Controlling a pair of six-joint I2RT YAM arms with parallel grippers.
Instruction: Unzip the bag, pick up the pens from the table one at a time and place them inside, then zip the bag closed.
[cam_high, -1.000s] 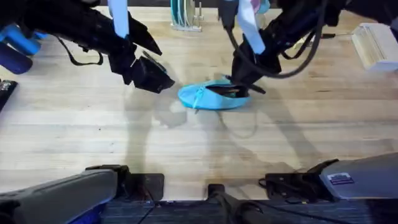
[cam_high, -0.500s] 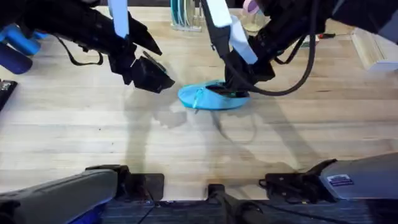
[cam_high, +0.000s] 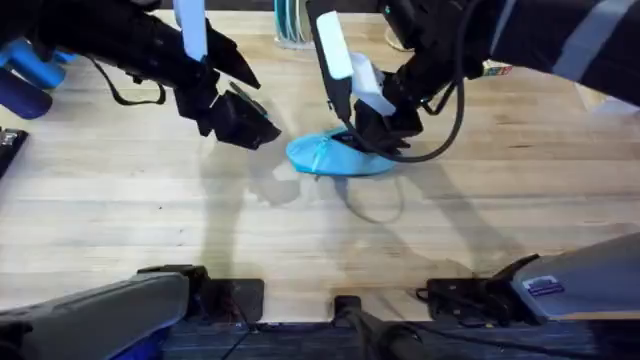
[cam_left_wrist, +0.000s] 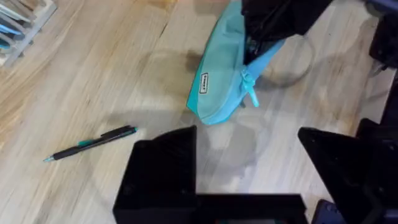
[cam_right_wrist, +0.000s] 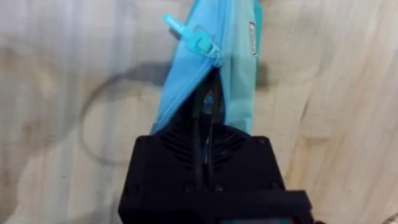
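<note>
The bag lies at the middle of the worktop, its zipper open with the pull at one tapered end. My right fingers are pressed together on a pen, its tip poked into the opening. A second pen lies on the bare wood beside the bag. My left fingers hover spread wide and empty, near the bag's closed end, not touching it
</note>
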